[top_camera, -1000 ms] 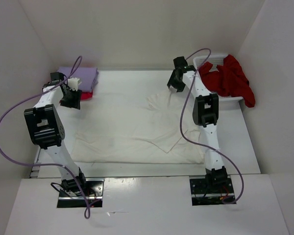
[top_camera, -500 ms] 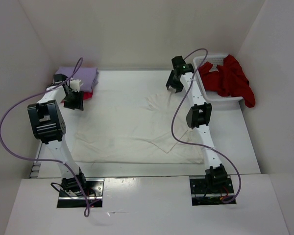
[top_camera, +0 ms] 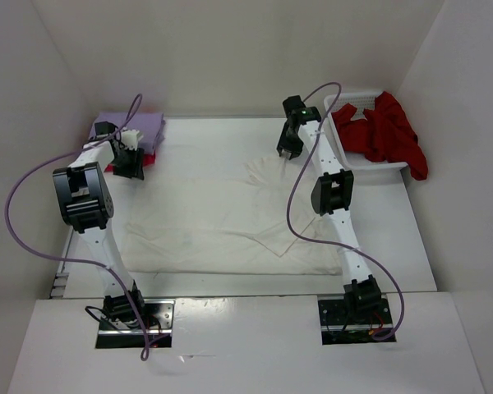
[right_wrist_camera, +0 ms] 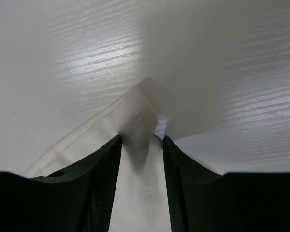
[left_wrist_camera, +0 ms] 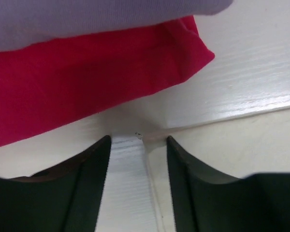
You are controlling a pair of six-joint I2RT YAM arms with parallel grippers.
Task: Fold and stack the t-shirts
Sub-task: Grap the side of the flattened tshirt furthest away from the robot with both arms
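Heads up on where you're at: your left pincer [left_wrist_camera: 137, 140] is about half open, and in the left wrist view there's a strip of the cream white t-shirt [top_camera: 222, 222] sitting between its fingers [left_wrist_camera: 94, 183]. The strip sits against one of them and leaves a sliver of gap on the other side, so it's straddling the cloth, not pinching it flat. Your right pincer [right_wrist_camera: 141, 140] is part open too, with a peaked-up corner of the same shirt filling the gap between its jaws. It looks like the cloth touches both inner faces, but you can't tell from the right wrist view whether it's actually gripped. The cream shirt is spread out, a bit wrinkled, across the middle of the worktop [top_camera: 205, 139], and you've got one pincer down at each far corner of it. On the left it's tight: the lavender purple t-shirt [top_camera: 144, 125] lies folded on top of the magenta-pink t-shirt [left_wrist_camera: 87, 92] in the far left corner, and that stack's edge is just beyond your left fingertips. On the right, the white basket [top_camera: 351, 103] is near the arm, with the dark red t-shirt [top_camera: 390, 131] heaped in it and hanging over its right rim. The open room is the bare strip of worktop between the two pincers and out to the back wall [top_camera: 230, 57]. The shirt's near edge lies close to the worktop's near edge.
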